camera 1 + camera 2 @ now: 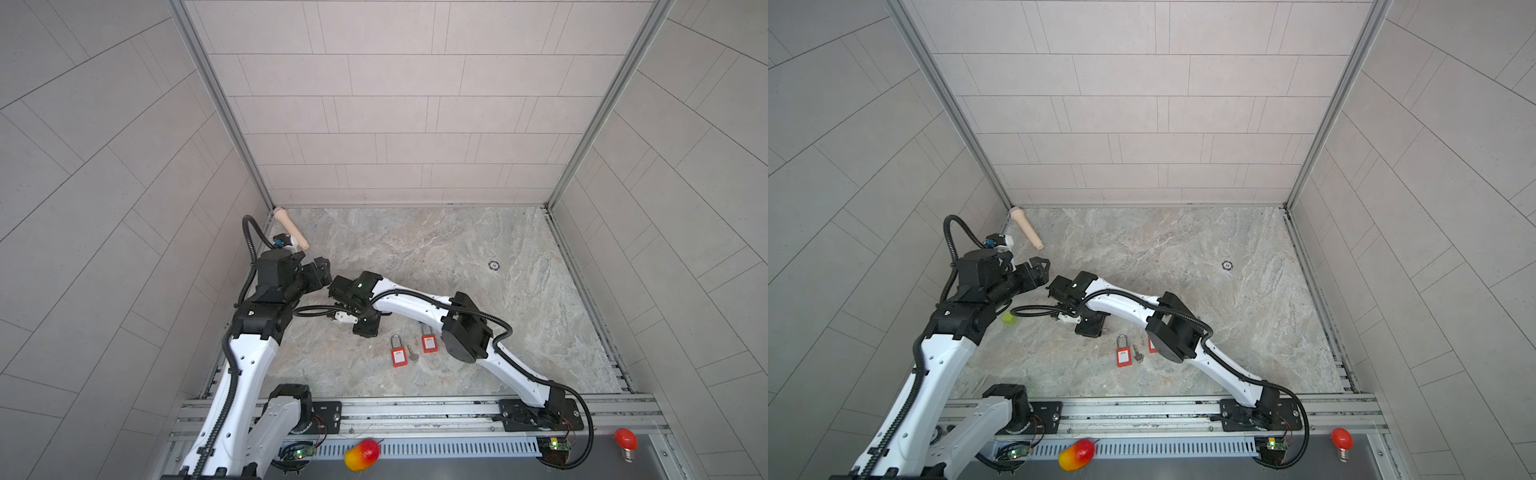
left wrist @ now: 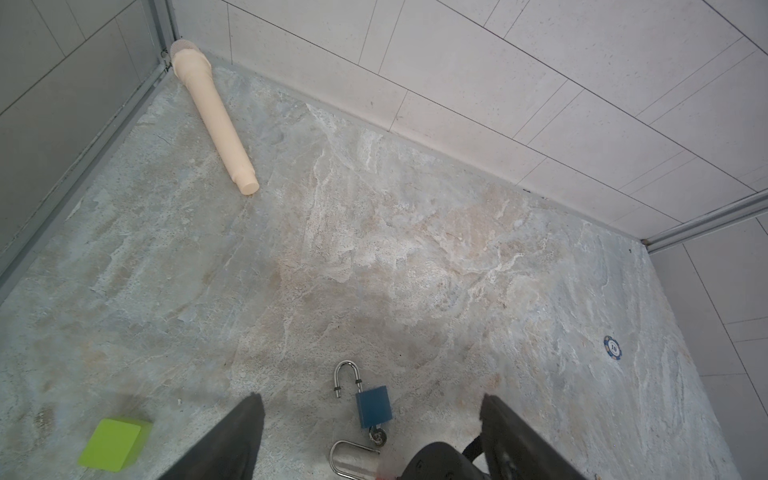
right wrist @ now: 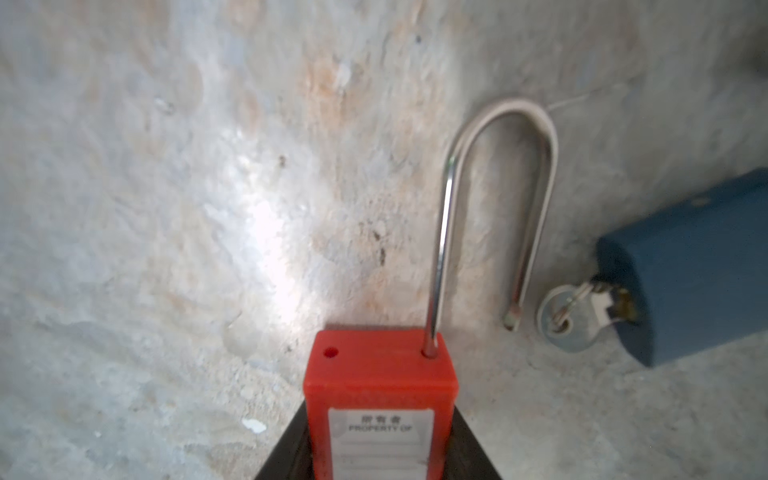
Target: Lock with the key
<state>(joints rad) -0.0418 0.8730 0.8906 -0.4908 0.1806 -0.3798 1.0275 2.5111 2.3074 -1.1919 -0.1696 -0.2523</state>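
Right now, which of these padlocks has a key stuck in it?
The blue padlock: a key sticks out of its base. The red padlocks show none.

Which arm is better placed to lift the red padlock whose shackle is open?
Right. The right gripper clasps the red padlock by its body, while the left gripper hangs open over the blue padlock instead.

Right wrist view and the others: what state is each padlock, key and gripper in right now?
Gripped red padlock: shackle open, free leg out.
Blue padlock: shackle open, inserted key in its keyhole.
Second red padlock: shackle looks closed.
Third red padlock: shackle looks closed.
Loose key: lying flat between those two.
Right gripper: shut on gripped red padlock.
Left gripper: open, empty.
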